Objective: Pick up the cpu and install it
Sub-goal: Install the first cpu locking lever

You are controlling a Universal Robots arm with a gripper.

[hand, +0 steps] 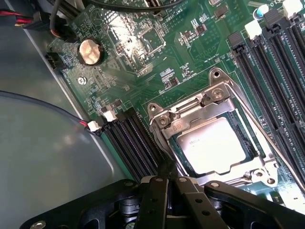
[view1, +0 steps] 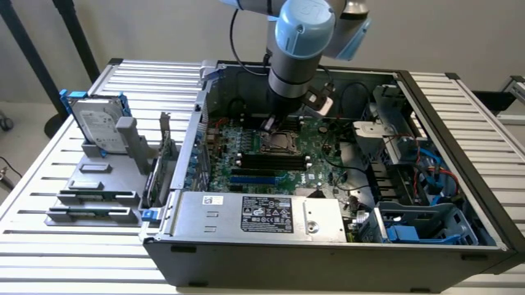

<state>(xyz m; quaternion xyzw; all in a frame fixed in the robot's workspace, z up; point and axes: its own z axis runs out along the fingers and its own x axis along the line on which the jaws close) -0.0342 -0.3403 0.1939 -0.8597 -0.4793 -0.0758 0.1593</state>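
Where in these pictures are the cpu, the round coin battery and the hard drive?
cpu (hand: 212,145), wrist view, on its shiny metal top.
coin battery (hand: 90,51), wrist view, on its round face.
hard drive (view1: 96,123), exterior view, on its silver front.

1. Setting: a robotics lab or test workshop for computer assembly.
2. A slatted metal tabletop (view1: 49,184) carries an opened desktop computer case (view1: 328,258) with its green motherboard (view1: 271,166) exposed.
3. A grey fixture tray (view1: 90,203) beside the case holds parts upright, including a hard drive (view1: 97,126) in a blue bracket.
4. A blue-jointed robot arm (view1: 299,43) reaches into the case, before a plain pale wall (view1: 459,31).
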